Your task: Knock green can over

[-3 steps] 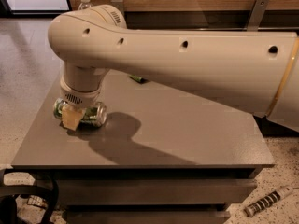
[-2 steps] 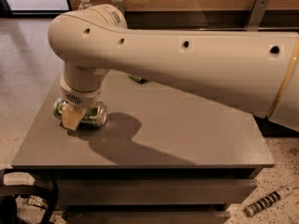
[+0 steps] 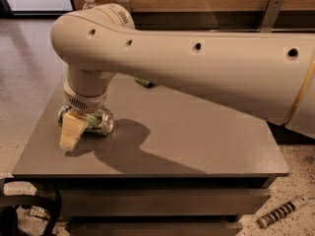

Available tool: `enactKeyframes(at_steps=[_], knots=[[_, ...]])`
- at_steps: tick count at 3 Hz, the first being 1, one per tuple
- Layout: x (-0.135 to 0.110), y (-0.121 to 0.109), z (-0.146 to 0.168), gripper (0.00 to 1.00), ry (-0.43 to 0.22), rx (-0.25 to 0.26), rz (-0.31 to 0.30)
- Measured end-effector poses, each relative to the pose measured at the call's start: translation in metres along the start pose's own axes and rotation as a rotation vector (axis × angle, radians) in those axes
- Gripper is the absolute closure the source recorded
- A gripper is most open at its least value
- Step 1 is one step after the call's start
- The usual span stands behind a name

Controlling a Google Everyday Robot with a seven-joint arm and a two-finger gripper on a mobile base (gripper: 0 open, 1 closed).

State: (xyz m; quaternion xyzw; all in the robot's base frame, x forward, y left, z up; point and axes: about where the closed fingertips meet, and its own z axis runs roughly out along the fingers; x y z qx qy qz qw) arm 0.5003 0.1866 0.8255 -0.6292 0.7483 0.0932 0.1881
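Gripper (image 3: 74,132) low over the left side of the counter (image 3: 197,146), set against the green can (image 3: 98,123), which lies on its side beneath the wrist. The gripper has opened over the last second; the can has not shifted. The gripper is open and does not grip the can. Judgement: the can is already down, so the task looks complete.

Cream arm (image 3: 197,68) comes in from the right across the whole view and bends down at left. wrist (image 3: 86,90) vertical; gripper (image 3: 74,129) just under it, pointing down at a slant, low at left.
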Motion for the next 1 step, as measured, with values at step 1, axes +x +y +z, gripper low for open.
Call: enactKeyframes(at_steps=[1], knots=[[0.0,0.0,0.0,0.0,0.0,0.0,0.0]])
